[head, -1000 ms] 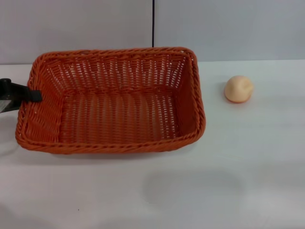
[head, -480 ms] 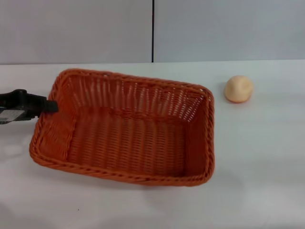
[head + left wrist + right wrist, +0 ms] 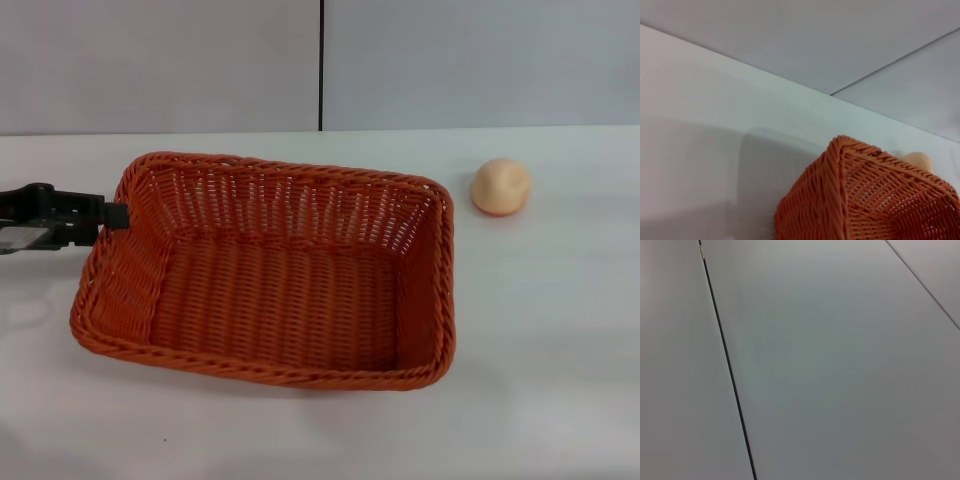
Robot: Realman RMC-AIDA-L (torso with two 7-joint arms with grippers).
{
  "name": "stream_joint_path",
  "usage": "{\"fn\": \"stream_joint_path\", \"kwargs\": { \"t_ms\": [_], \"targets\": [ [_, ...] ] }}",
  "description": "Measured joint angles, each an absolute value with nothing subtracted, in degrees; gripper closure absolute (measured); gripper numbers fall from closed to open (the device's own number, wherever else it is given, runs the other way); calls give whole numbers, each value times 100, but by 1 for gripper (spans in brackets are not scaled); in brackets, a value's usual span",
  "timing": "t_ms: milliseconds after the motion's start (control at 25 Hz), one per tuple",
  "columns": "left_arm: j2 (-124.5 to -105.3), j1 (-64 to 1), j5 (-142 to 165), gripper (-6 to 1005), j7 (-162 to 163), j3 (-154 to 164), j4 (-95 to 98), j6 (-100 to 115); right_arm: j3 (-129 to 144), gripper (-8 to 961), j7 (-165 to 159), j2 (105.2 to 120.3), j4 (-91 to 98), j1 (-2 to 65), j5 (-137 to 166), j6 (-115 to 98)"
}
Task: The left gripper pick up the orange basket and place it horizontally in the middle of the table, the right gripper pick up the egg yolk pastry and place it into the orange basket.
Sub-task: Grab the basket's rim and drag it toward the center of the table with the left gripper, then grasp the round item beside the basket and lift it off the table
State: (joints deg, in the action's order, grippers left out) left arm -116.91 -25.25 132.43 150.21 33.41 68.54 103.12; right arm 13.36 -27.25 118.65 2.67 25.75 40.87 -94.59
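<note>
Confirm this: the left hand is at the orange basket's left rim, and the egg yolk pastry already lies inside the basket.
Not quite. The head view shows the egg yolk pastry outside the orange basket, on the table to its right. The left hand is indeed at the basket's left rim.

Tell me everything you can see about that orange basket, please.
The orange basket is a large rectangular one that looks like woven wicker, burnt orange, with sloped sides and a braided rim. It is empty and open side up, turned a little askew on the white table. The left gripper has its black fingers at the rim of the basket's left end. The egg yolk pastry lies apart, off its far right corner. The left wrist view shows one corner close up.
</note>
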Motion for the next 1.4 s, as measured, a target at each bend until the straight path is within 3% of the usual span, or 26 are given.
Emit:
{"fn": "stream_joint_path", "kwargs": {
  "t_ms": [80, 280, 520, 760, 920, 1040, 1080, 1120, 1240, 1280, 1400],
  "targets": [
    [-11663, -2522, 13237, 422, 15029, 3325, 6849, 10334, 1336, 274, -2724, 11861, 272, 2575, 4087, -9449],
    [-11355, -2442, 13232, 416, 14917, 3297, 6796, 10419, 1336, 274, -2724, 11855, 273, 2585, 4087, -9447],
    [-11277, -2443, 13190, 418, 14599, 3192, 6834, 10366, 1367, 273, -2736, 11846, 273, 2651, 4095, -9442],
    [-11444, -2493, 12344, 420, 13206, 2542, 6607, 10053, 1563, 273, -3570, 11832, 729, 2650, 4571, -8894],
    [-11702, -2364, 11519, 421, 11933, 2497, 6484, 9487, 1911, 273, -4644, 11804, 1433, 2608, 5463, -8345],
    [-11807, -2275, 10637, 422, 10834, 2503, 5994, 9087, 2186, 274, -5512, 11661, 1806, 2648, 6099, -8040],
    [-11804, -2270, 10415, 423, 10599, 2503, 5785, 9017, 2327, 274, -6060, 11487, 1904, 2698, 6481, -7910],
    [-11795, -2270, 10139, 423, 10294, 2502, 5527, 8947, 2327, 274, -6060, 11487, 1904, 2698, 6481, -7910],
    [-11792, -2268, 9211, 424, 9104, 2495, 4765, 8766, 2448, 274, -6735, 11268, 1966, 2796, 7061, -7819],
    [-11799, -2265, 9013, 424, 8788, 2494, 4615, 8751, 2475, 274, -7284, 11135, 2024, 2894, 7562, -7764],
    [-11814, -2265, 8248, 425, 7736, 2516, 4031, 8790, 2480, 274, -7860, 11060, 2167, 2980, 8037, -7729]
  ]
}}
